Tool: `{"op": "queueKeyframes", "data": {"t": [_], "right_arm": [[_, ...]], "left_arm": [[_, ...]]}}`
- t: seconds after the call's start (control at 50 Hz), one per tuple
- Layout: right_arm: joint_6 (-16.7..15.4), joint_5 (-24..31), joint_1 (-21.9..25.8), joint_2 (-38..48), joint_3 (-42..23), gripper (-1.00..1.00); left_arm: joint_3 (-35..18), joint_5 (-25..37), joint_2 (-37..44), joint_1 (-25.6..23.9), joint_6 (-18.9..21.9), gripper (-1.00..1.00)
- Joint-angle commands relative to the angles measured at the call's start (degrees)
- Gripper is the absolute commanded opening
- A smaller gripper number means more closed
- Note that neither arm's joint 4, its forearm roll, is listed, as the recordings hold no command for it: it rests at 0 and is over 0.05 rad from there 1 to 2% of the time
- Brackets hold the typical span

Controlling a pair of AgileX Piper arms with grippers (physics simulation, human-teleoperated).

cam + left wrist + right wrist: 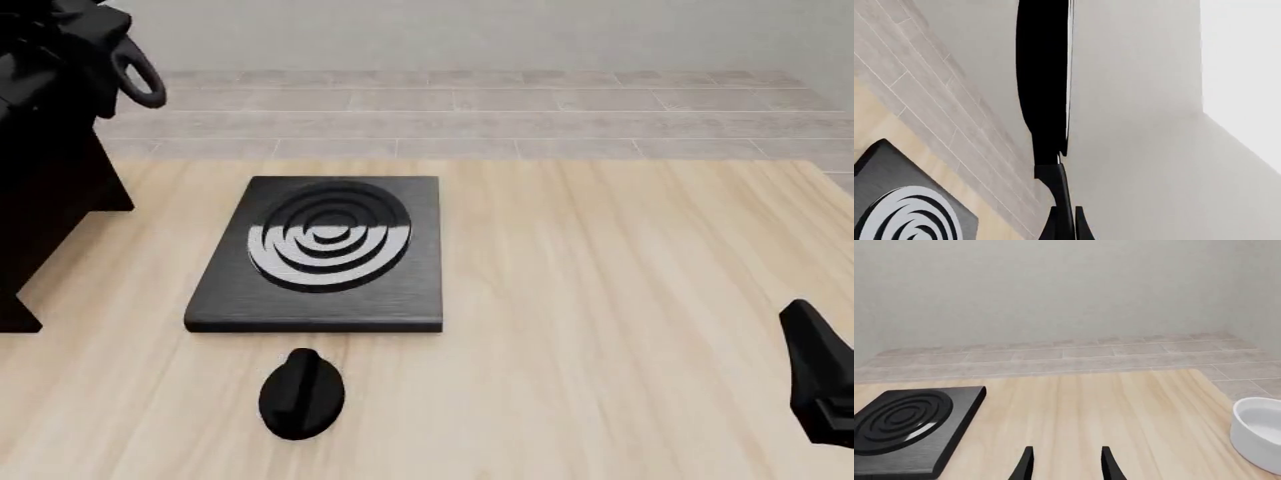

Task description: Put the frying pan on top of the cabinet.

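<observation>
pinched between my left gripper (1066,227) fingers at the frame's bottom, the frying pan (1044,75) handle feels stiff and slick, pan hanging edge-on over the cabinet (47,200) upper left, right gripper (1064,465) open.

I see a flat square black stove plate (320,255) with pale concentric rings lying on the wooden table (627,300); a round black knob (302,394) sits just in front of it; a white bowl (1258,434) stands well to its right.
</observation>
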Motion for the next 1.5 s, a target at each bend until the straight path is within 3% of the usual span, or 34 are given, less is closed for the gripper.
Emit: {"op": "queueKeyframes", "data": {"t": [0.02,0.34,0.92,1.5], "right_arm": [[-0.37,0.02,0.14,-0.01,0.0,1.0],[-0.26,0.02,0.63,-0.01,0.0,1.0],[-0.75,0.02,0.77,-0.01,0.0,1.0],[-0.53,0.09,0.77,-0.01,0.0,1.0]], "left_arm": [[2.42,-0.62,-4.11,5.78,-2.56,-1.0],[5.25,0.86,-5.58,12.94,-5.45,-1.0],[11.32,-4.18,-3.85,16.77,-10.35,-1.0],[15.22,-12.2,3.26,18.11,-13.32,-1.0]]}}
